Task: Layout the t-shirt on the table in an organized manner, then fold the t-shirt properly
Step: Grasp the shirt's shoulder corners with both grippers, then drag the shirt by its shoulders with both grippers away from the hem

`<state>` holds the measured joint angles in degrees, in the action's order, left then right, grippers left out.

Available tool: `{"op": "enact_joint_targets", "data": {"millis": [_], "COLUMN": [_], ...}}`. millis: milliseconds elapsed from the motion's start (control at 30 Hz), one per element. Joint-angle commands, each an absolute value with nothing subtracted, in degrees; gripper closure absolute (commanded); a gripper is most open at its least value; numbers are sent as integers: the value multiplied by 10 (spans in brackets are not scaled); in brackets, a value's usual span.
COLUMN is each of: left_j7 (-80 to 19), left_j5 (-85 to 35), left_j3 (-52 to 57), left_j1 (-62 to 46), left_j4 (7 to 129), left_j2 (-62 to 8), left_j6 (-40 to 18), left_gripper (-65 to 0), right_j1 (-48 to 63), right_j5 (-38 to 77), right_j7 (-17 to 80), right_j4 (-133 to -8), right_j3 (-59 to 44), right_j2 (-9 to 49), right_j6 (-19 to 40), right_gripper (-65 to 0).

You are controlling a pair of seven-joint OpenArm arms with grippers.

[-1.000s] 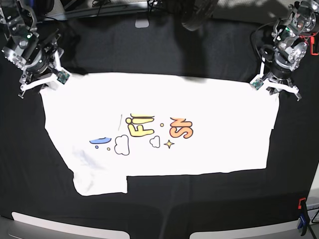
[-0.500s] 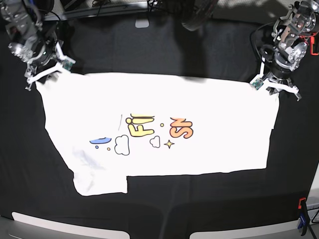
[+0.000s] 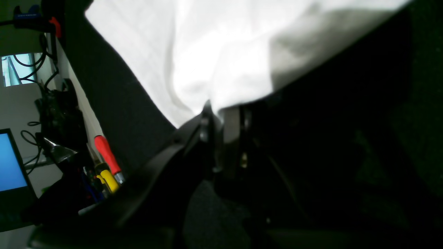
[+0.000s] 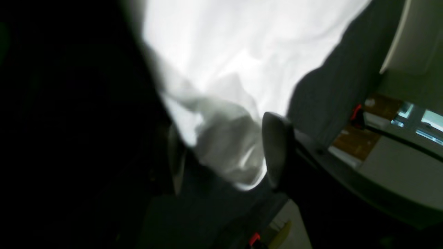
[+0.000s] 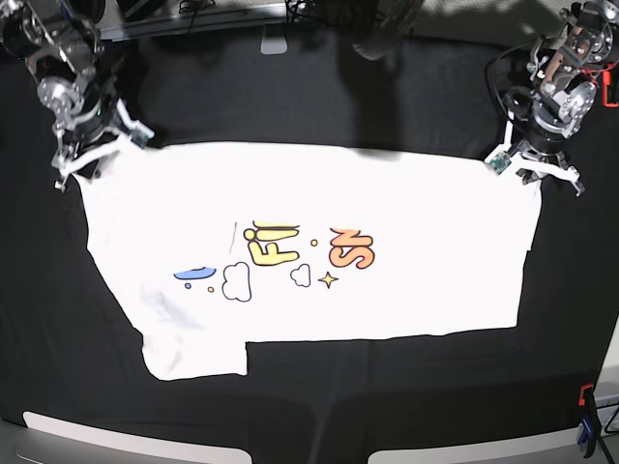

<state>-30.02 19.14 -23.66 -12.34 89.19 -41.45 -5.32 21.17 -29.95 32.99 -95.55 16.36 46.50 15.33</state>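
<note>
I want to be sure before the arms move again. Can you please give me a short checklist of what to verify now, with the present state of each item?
1. Left gripper shut on a corner of the t-shirt: ok.
2. Right gripper holding cloth: not ok; jaws stand open, a bunched corner lies between them.
3. Shirt spread on the table, print up: not ok; the far part lies folded over some of the print.
4. Corner near the right gripper smooth: not ok, crumpled.
5. Near left sleeve flat: cannot tell.
</note>
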Motion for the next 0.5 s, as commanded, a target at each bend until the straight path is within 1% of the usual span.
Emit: {"op": "enact_joint_targets", "data": {"millis": [0, 67, 167, 300, 400, 467], "left_j7": [-302, -302, -302, -304, -304, -306], "left_j5": [180, 180, 180, 180, 181, 197], "left_j3": [-237, -237, -237, -237, -237, -237], "left_j1": [-122, -122, -122, -122, -122, -123], "left_j4": [894, 894, 894, 894, 894, 894], "left_j2": [-419, -419, -419, -419, -419, -419], "left_j6": [-64, -64, -64, -64, -64, -64], "left_gripper": [0, 0, 0, 0, 0, 0], "right_j1": [206, 207, 208, 208, 211, 220], "right_j5": [-296, -296, -296, -296, -296, -296], "right_j7": [334, 334, 335, 349, 378, 380], "right_j4": [-954, -953, -953, -953, -957, -970], "right_j3": [159, 159, 159, 159, 159, 159], "right_j2": [475, 474, 474, 474, 475, 475], "right_j6": [151, 151, 150, 140, 143, 146], "right_gripper": [-340, -302, -207, 0, 0, 0]}}
